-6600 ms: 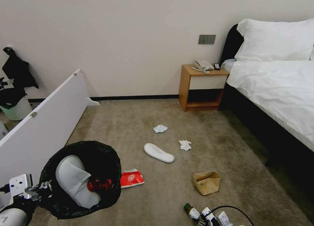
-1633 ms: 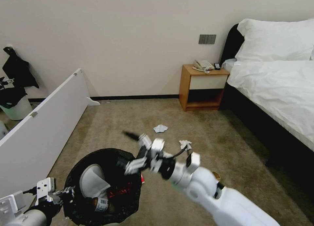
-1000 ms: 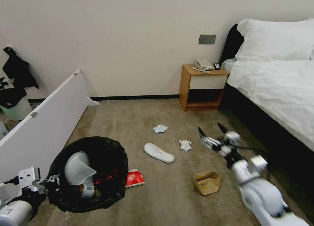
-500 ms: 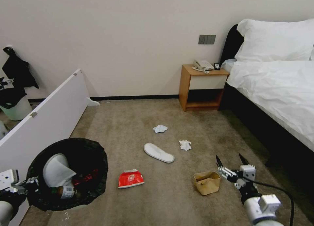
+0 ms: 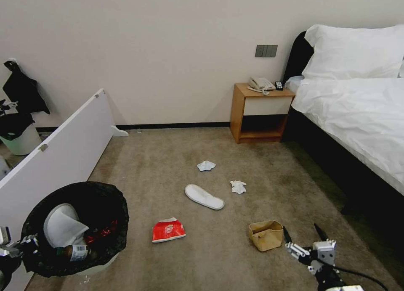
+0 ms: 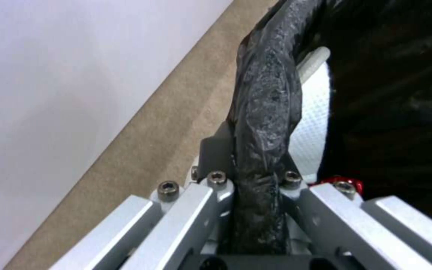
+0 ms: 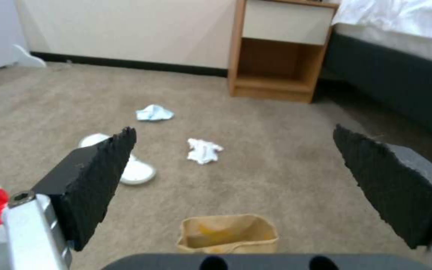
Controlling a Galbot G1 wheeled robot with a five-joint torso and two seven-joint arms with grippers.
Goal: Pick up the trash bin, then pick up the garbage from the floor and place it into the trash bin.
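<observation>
Black-lined trash bin part-filled; slipper, packet on floor.

Left claw clamped low at left, right claw spread wide, low at right

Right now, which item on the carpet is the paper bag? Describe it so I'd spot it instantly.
Start at the bed and come down its dark side to the near carpet. The paper bag stands there, mouth open, beside the open right gripper; it is the only brown, boxy piece of litter.

Beige wall, wooden nightstand, white bed, leaning white panel
</observation>
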